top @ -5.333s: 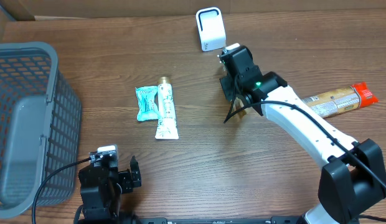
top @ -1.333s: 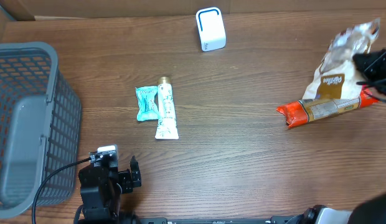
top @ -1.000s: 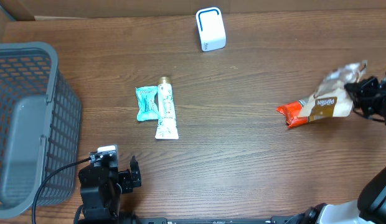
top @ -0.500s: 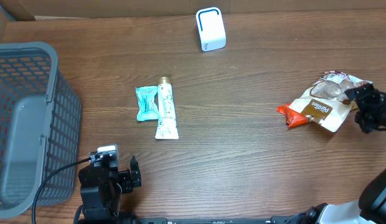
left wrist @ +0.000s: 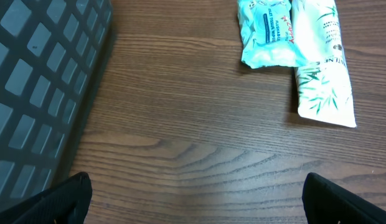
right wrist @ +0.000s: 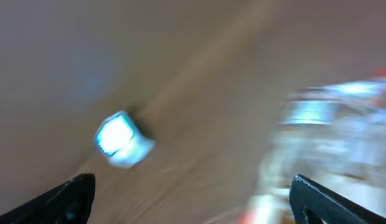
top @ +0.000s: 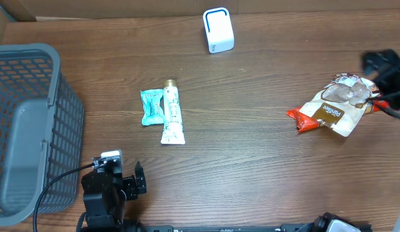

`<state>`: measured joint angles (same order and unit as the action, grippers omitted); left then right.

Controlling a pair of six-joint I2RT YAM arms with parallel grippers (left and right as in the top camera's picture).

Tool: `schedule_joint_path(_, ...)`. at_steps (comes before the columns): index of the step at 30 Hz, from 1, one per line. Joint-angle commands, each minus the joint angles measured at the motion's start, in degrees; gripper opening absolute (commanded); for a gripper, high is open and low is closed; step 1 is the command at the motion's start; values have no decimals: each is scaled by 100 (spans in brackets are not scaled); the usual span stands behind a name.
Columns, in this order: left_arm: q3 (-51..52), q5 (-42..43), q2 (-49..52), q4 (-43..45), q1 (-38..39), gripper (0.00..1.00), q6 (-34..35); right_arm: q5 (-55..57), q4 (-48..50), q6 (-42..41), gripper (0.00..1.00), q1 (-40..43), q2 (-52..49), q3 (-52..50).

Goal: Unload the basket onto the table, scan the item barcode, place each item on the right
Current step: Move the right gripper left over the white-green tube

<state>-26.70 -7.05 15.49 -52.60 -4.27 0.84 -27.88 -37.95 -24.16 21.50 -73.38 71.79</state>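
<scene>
Right gripper (right wrist: pixel 193 198) is standing with its jaws spread wide, both fingertips sitting at the far bottom corners of its own wrist view and nothing lying between them; it is holding nothing. That wrist view is blurring badly, so only a pale glowing block on brown wood and a bright crinkled smear on the right are showing. From overhead it is hanging at the far right edge of the table (top: pixel 251 174), just beside the upper right corner of the snack bag (top: pixel 335 104); whether it is touching the bag I cannot tell. The snack bag is lying flat on the wood at the right side, its red end pointing left and its clear, crumpled part facing the gripper. The white scanner (top: pixel 217 30) is standing near the back edge at the middle, well apart from the bag.

The left gripper (left wrist: pixel 196 199) is also gaping wide and carrying nothing, hovering over bare wood at the front left. Ahead of it a teal packet (top: pixel 151 106) and a white toothpaste tube (top: pixel 172 115) are lying side by side, touching, the packet on the left. The grey mesh basket (top: pixel 32 55) is sitting at the table's left edge, its wall filling the left side of the left wrist view
</scene>
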Motion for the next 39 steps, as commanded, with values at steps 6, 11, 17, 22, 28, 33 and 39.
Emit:
schedule_joint_path(6,9,55,-24,11,-31,100,-107,-595,667,472,100,-2039,-549,33)
schedule_joint_path(11,9,55,-24,11,-31,100,-107,-350,1176,466,100,-3392,-1495,59)
schedule_joint_path(17,9,52,-24,11,-31,99,-107,-592,1054,546,100,-4304,-3167,1062)
schedule_joint_path(22,9,55,-24,11,-31,100,-107,-656,765,686,100,-4784,-4415,2201)
schedule_joint_path(28,9,55,-24,11,-31,99,-107,-675,1097,822,98,-5226,-5123,2472)
schedule_joint_path(33,9,55,-24,11,-31,100,-107,-634,1327,944,93,-5595,-5515,2472)
schedule_joint_path(39,9,55,-24,11,-31,99,-107,-564,1495,940,86,-5825,-5888,2472)
